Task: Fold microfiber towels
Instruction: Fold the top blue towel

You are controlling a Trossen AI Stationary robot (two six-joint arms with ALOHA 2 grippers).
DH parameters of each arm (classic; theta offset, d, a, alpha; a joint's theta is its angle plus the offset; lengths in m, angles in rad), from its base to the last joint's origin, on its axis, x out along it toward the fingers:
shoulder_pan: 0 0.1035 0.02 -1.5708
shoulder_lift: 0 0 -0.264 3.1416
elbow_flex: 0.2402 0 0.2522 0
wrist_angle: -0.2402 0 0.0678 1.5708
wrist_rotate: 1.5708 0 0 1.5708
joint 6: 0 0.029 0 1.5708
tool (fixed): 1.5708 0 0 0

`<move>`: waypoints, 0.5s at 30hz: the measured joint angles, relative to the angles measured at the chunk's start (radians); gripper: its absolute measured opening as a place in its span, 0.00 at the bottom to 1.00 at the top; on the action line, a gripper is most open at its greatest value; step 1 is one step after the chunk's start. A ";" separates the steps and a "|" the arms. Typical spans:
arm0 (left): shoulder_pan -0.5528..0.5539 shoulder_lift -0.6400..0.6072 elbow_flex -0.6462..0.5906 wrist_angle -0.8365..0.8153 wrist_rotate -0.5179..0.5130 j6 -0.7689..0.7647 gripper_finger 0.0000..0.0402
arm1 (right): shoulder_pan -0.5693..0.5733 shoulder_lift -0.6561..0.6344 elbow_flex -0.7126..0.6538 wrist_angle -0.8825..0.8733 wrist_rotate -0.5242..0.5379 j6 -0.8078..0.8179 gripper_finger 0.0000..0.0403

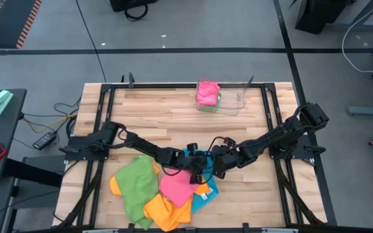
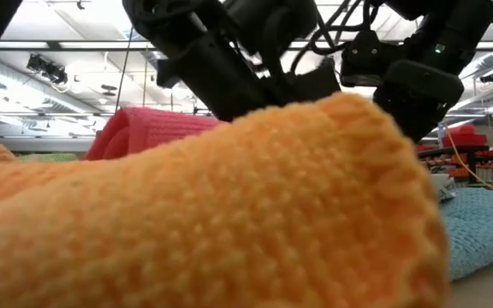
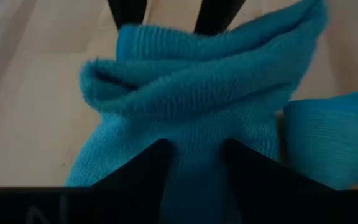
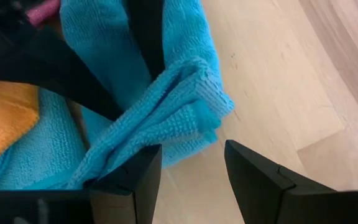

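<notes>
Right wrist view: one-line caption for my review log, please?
Right gripper, fingers open, at a bunched fold of the sky blue towel on the wooden table, the left gripper's dark fingers part open at it.

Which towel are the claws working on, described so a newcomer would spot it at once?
Start at the towel heap on the table's near edge in the high view, then go to its far right corner, where both arms meet. The blue towel lies bunched between the left claw and right claw. It is the heap's only blue towel; the others are green, pink and orange.

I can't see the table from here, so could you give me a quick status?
Left gripper part open at blue towel. Right gripper open beside its bunched edge. Pink, green, orange towels piled alongside.
</notes>
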 joint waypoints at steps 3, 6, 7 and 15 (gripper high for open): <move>0.001 0.008 0.002 0.002 -0.002 -0.003 0.42 | 0.009 -0.001 0.000 -0.015 0.000 0.011 0.46; -0.001 0.008 0.003 -0.006 -0.001 -0.003 0.41 | 0.029 -0.004 -0.005 -0.030 0.001 0.029 0.46; -0.001 0.008 0.003 -0.005 -0.002 -0.002 0.40 | 0.036 -0.004 -0.015 -0.020 0.005 0.031 0.46; -0.001 0.009 0.002 -0.009 -0.001 0.001 0.40 | 0.091 -0.004 -0.160 0.178 0.000 0.015 0.46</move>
